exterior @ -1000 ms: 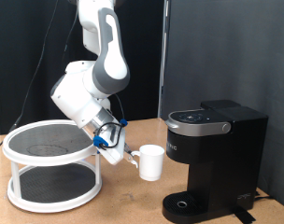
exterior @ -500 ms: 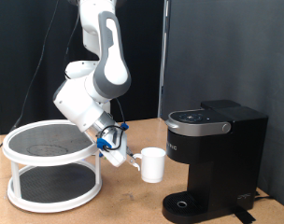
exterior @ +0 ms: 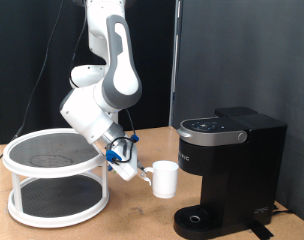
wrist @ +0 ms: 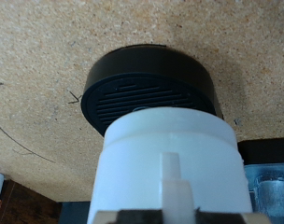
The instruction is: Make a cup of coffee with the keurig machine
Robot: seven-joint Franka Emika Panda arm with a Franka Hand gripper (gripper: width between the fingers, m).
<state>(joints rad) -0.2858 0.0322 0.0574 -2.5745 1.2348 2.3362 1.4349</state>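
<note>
Exterior view: one claw (exterior: 142, 174) clamped on handle of one cup (exterior: 164, 178), held above tabletop (exterior: 127, 222) at nine o'clock of one keurig machine (exterior: 227, 170).

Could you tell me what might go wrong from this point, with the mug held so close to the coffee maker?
1. The gripper holds the cup only by its side handle, in the air, so the cup could swing or slip from the fingers.
2. The cup hangs right beside the keurig machine, so it could knock the machine's front.
3. In the wrist view the cup covers part of the drip tray, so placement may end up off-centre.
</note>
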